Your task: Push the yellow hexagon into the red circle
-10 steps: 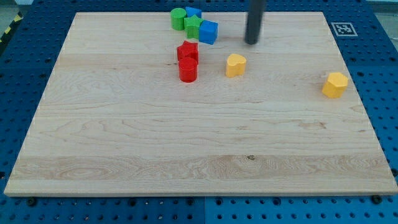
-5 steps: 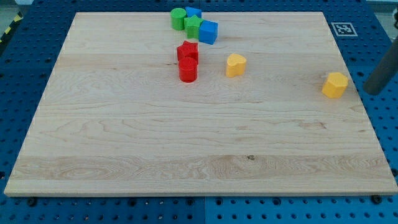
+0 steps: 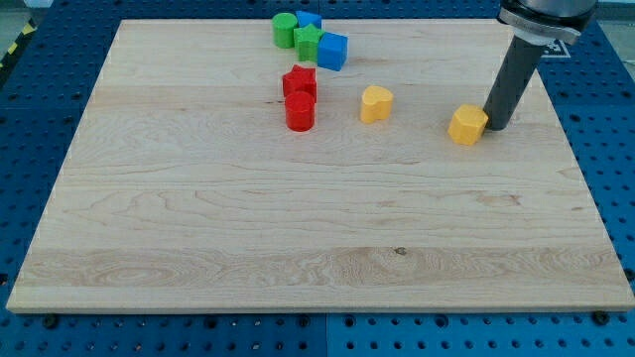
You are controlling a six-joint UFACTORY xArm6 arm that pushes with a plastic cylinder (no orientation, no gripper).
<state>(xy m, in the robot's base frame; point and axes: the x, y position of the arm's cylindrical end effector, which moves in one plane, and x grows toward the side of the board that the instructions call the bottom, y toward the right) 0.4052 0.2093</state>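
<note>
Pale wooden board (image 3: 298, 218) on a blue perforated bench (image 3: 40, 89): we stand our dark rod at the board's two o'clock area, my tip (image 3: 495, 127) touching the yellow hexagon (image 3: 467, 125) from its three o'clock side. We carry no claw, only the rod, so nothing is gripped; the tip simply rests against the block's edge.

At nine o'clock from the hexagon, near but apart, sits a yellow heart-shaped block (image 3: 375, 103). Further toward nine o'clock, well apart from the hexagon, the red circle (image 3: 300, 113) stands upright, a red star-shaped block (image 3: 300, 81) touching it at twelve o'clock.

At the board's twelve o'clock edge a cluster gathers: a green cylinder (image 3: 285, 30), a green star (image 3: 309, 42) just beside it at four o'clock, a blue cube (image 3: 332, 51) touching the star at three o'clock, and another blue block (image 3: 310, 20) behind them, its shape hard to make out.

A printed square marker (image 3: 549, 46) lies at the board's one o'clock corner, partly hidden by the arm
</note>
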